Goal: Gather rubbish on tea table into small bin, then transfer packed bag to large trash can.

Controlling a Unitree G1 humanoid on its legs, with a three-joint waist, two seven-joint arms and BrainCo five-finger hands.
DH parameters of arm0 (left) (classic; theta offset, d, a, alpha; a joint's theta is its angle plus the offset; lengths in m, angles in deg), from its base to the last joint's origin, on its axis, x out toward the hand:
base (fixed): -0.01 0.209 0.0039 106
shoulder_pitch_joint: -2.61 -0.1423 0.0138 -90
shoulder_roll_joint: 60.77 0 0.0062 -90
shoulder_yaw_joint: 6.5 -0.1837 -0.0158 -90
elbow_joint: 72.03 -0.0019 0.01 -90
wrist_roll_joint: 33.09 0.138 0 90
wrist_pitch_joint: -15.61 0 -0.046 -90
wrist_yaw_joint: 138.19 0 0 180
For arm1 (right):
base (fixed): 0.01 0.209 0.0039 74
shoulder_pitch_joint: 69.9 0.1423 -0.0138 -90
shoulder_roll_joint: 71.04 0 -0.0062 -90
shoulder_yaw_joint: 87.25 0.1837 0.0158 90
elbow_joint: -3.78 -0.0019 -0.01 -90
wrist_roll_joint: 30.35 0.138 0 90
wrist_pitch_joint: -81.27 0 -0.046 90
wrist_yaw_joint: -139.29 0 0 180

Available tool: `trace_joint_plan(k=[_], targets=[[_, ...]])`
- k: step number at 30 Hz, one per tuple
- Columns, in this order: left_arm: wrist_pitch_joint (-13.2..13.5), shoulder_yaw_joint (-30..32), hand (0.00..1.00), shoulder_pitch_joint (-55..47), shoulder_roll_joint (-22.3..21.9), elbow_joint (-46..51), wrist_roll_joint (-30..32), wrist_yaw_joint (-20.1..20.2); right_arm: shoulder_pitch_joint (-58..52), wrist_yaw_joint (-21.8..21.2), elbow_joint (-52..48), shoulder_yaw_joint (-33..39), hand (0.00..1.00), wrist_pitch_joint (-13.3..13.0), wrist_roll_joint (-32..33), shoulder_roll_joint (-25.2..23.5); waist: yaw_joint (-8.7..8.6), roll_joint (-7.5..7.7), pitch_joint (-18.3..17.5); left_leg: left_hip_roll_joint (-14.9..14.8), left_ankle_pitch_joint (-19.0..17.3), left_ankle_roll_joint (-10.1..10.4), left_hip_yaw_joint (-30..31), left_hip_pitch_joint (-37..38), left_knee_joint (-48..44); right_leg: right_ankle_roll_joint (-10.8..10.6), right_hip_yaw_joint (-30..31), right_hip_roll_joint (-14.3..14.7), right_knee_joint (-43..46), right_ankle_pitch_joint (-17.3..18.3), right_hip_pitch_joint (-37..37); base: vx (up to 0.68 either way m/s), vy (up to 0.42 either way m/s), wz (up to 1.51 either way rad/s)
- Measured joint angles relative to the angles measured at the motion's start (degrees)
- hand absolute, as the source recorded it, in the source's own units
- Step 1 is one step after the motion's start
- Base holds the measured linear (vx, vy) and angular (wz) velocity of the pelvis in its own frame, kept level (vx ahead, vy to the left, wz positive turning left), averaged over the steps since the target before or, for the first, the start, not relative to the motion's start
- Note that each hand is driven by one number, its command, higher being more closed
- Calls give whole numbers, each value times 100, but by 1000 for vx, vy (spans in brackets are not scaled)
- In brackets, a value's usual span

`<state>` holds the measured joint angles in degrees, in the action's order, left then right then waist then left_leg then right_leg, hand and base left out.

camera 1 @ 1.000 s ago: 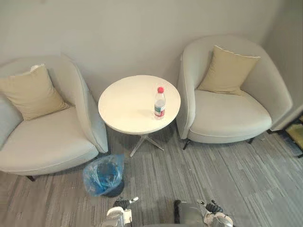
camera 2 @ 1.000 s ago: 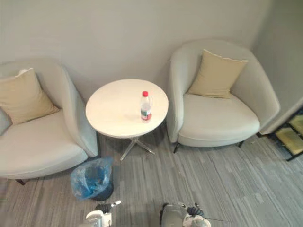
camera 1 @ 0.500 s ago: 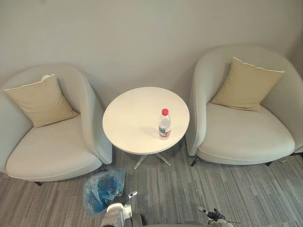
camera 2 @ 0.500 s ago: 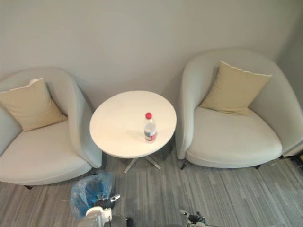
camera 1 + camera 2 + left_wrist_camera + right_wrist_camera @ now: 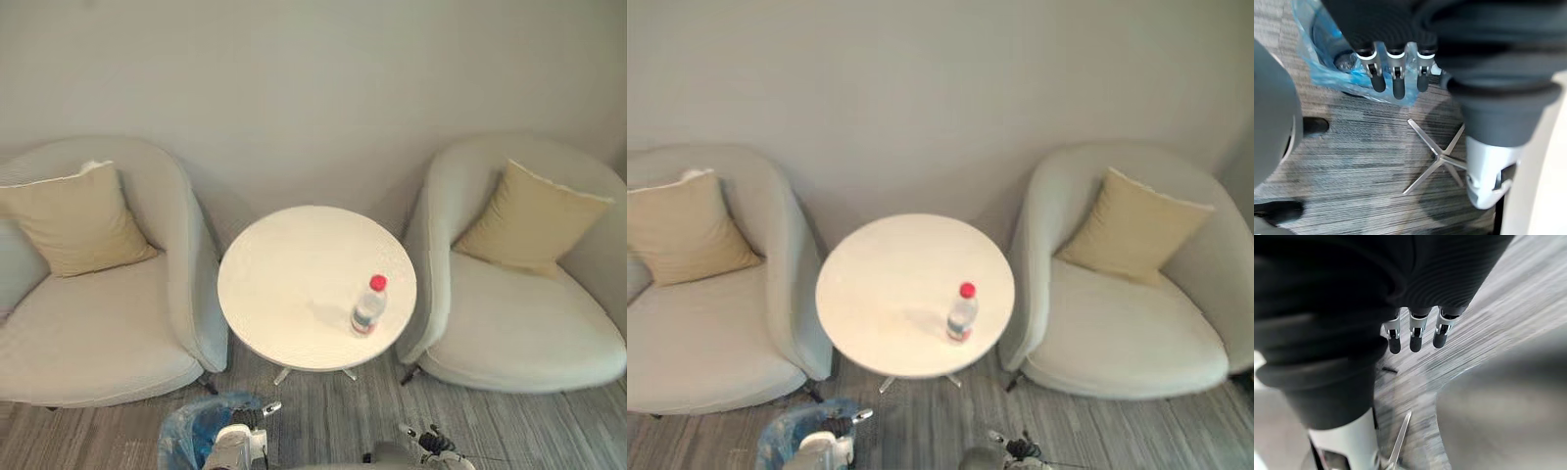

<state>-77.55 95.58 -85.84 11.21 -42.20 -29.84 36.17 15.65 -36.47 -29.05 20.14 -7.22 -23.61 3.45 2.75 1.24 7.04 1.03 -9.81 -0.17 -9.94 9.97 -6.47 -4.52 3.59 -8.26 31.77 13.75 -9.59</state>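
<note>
A red-capped bottle point(image 5: 368, 305) stands upright on the round table point(image 5: 284, 284) while the left hand point(image 5: 1395, 81), by the blue-bagged bin point(image 5: 188, 439), and the right hand point(image 5: 1415, 335) hang empty, fingers straight.

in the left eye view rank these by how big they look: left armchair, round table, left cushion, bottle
1. left armchair, largest even though the picture's edge cuts it off
2. round table
3. left cushion
4. bottle, by far the smallest
</note>
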Motion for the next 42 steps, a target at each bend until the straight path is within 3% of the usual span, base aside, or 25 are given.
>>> trace_joint_plan(k=[1, 2, 4, 6, 10, 15, 18, 22, 27, 36, 42], targets=[[11, 66, 0, 11, -7, 12, 2, -10, -5, 17, 44, -75, 0, 4, 9, 12, 8, 76, -22, 28, -84, 130, 171, 5, -55, -36, 138, 10, -603, -280, 136, 202, -218, 59], [11, 110, 0, 15, -47, -12, 3, -17, 2, 19, 63, -78, 0, 6, 7, 46, 23, -5, -47, -36, -93, 145, 223, 7, -73, -26, 87, 56, -712, -231, 214, 231, -265, 27], [-3, 236, 0, -68, -193, -57, -3, -24, -3, 25, 169, -80, 0, 21, -3, 237, 54, -314, -213, -362, -98, 225, 256, 8, -39, 103, -25, 319, -1179, -331, 490, 180, -187, 1], [-2, 255, 0, -76, -195, -131, -3, -35, -4, 38, 243, -80, 0, 10, -2, 276, 41, -380, -256, -509, -60, 289, 290, 11, -45, 196, -150, 477, -1438, -414, 659, 112, -159, 1], [-1, 135, 0, -45, -159, -127, -1, -35, 7, 63, 232, -322, 0, 6, -4, 288, 43, -288, -234, -679, 86, 498, 492, -66, -5, 309, -337, 632, -1738, -519, 775, 41, -120, 20], [-1, -210, 0, -31, -93, -123, 14, -78, -5, 164, -68, -657, 0, -5, -105, 359, 35, -270, -219, -624, 280, 523, 597, -205, 53, 279, -377, 607, -2041, -726, 830, -26, -18, 12], [6, -392, 0, -18, -2, -96, 70, -183, -225, 242, -1141, -1015, 0, -58, -428, 384, 1, -222, -140, -556, 445, 507, 632, -211, 195, 250, -406, 534, -2215, -844, 857, -78, 18, 9], [28, -550, 0, -123, 48, 94, 142, -194, -662, 294, -2889, -1155, 0, -239, -887, 563, -48, -240, -117, -584, 402, 506, 746, -308, 430, 160, -442, 541, -2322, -957, 734, -106, 38, 8], [50, -709, 0, -274, 220, 343, 342, -198, -1099, 300, -4112, -1292, 0, -401, -1365, 615, -79, -185, -12, -585, 288, 504, 708, -370, 425, 135, -394, 534, -2547, -1140, 779, -88, 26, -6], [64, -989, 0, -501, 342, 312, 536, -185, -1246, 268, -4424, -1331, 0, -450, -1805, 733, -224, -395, -126, -551, 315, 528, 802, -339, 423, 130, -443, 545, -2870, -1314, 952, 54, 17, 3], [120, -1099, 0, -492, 374, 218, 560, -172, -986, 306, -4418, -1429, 0, -457, -1786, 857, -223, -400, -145, -524, 319, 522, 1102, -391, 417, 144, -647, 536, -3258, -1430, 1188, 48, 2, 17]])
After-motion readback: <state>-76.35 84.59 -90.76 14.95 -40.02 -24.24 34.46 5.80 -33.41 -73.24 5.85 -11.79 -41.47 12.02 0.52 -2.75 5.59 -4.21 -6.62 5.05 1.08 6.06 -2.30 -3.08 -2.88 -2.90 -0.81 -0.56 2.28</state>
